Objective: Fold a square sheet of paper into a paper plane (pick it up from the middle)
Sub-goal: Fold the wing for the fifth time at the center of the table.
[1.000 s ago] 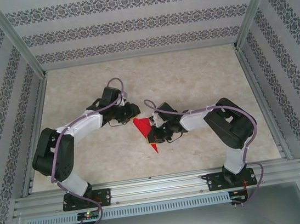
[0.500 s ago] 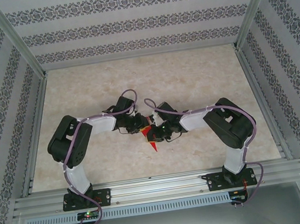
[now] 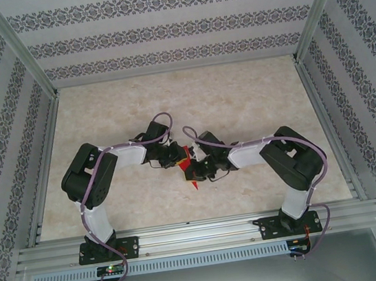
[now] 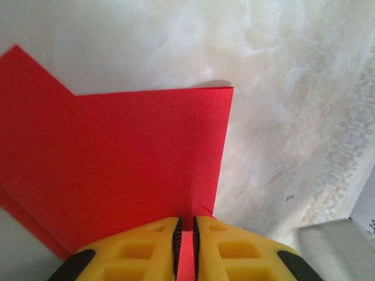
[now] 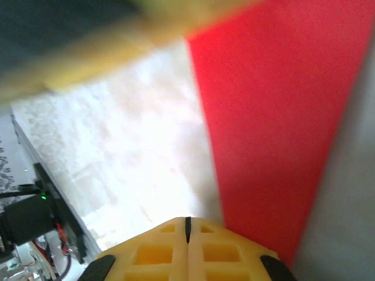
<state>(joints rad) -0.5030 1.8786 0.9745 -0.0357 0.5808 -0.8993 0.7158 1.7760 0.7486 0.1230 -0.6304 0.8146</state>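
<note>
Paper [image 4: 146, 152] edge hidden inside left gripper [image 4: 186, 227].

Left arm [image 3: 102, 172]: I see its elbow raised, forearm reaching inward.
Left gripper [image 4: 185, 225]: pinched on the red paper [image 4: 135, 158].
Right gripper [image 5: 187, 225]: fingers pressed together.

The folded sheet of thin red paper [image 3: 184, 157] lies near the middle of the pale marbled flat surface [image 3: 251, 90], between the two arms. The left end effector [image 3: 174, 157] sits just left of it. The right end effector [image 3: 196, 171] is just right of it and nearer the front edge. The sheet's pointed tip reaches toward the front, below the right end effector.

From the left wrist, the sheet [image 4: 129, 158] spreads ahead and to the left, its near edge running into the narrow gap of the end effector [image 4: 186, 225]; bare surface lies to the right. From the right wrist, the sheet [image 5: 275, 117] lies ahead and to the right of the end effector [image 5: 187, 225].
</note>
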